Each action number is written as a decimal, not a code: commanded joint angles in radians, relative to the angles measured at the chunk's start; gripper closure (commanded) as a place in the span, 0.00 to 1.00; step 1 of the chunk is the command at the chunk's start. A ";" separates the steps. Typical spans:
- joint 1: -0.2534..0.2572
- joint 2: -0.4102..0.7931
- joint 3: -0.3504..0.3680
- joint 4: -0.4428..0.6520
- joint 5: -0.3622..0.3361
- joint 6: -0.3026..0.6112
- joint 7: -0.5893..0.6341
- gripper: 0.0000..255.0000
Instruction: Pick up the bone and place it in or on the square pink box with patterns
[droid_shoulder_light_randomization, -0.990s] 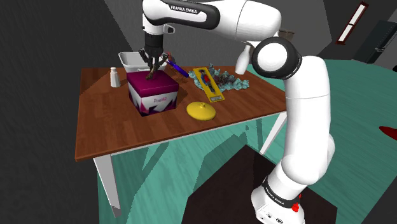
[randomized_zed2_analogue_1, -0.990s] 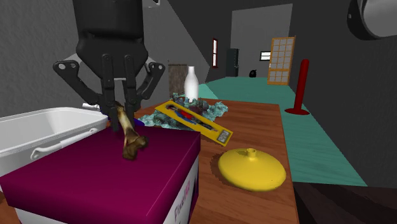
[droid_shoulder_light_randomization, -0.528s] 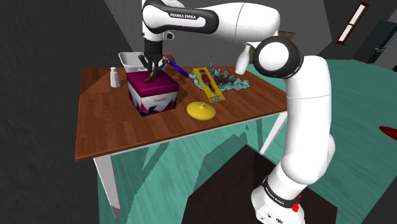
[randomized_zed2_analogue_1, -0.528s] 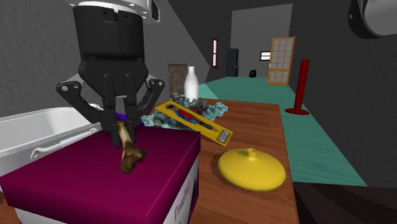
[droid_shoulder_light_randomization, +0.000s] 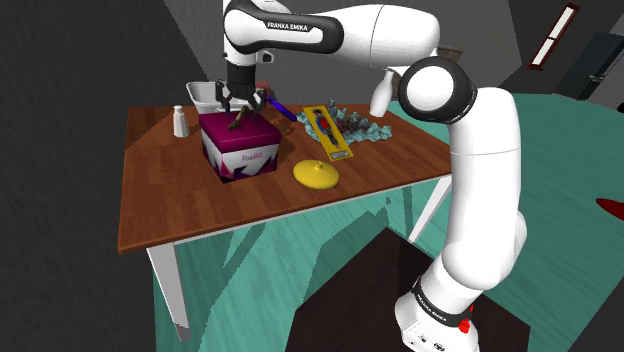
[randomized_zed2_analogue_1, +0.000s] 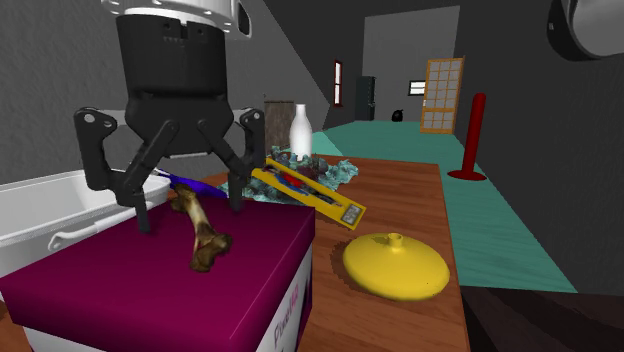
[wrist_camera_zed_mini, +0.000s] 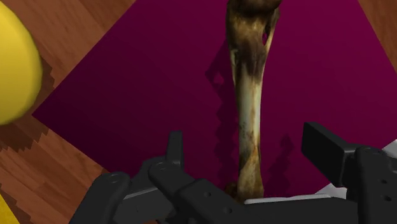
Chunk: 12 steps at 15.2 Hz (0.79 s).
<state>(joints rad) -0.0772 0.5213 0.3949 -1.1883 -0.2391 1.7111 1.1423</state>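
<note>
- A white bin (randomized_zed2_analogue_1: 50, 215) stands at the second exterior view's left, touching or just beside the box; its inside is mostly hidden.
- The square box (randomized_zed2_analogue_1: 130, 295) has a deep magenta top and white sides with printed patterns; it stands closed on the wooden desk (droid_shoulder_light_randomization: 170, 200), and the bone (randomized_zed2_analogue_1: 200, 232) rests on its top.
- The gripper (randomized_zed2_analogue_1: 190, 214) hangs over the box; its fingers (randomized_zed2_analogue_1: 236, 195) are spread wide, one on each side of the bone and clear of it.
- The bone's long axis runs from a slim end under the gap between the fingers to a knobby end pressed on the magenta top, nearer the box's front edge in the second exterior view; whether it lies flat or leans cannot be told.
- The bone is pale tan along the shaft, with mottled dark brown at the knobby end.
- Towards the right, a flat yellow package (randomized_zed2_analogue_1: 310, 192) lies partly on a crumpled teal cloth (randomized_zed2_analogue_1: 335, 172); a white bottle (randomized_zed2_analogue_1: 300, 130) stands behind them; a yellow domed lid (randomized_zed2_analogue_1: 395, 265) sits on the desk just beside the box.
</note>
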 joint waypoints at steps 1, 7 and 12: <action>0.000 0.000 0.000 0.000 0.000 0.000 0.000 0.00; 0.033 0.031 -0.001 0.181 -0.009 -0.148 -0.009 0.00; 0.033 0.031 -0.001 0.181 -0.008 -0.148 -0.009 0.00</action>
<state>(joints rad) -0.0442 0.5516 0.3940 -1.0093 -0.2474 1.5642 1.1330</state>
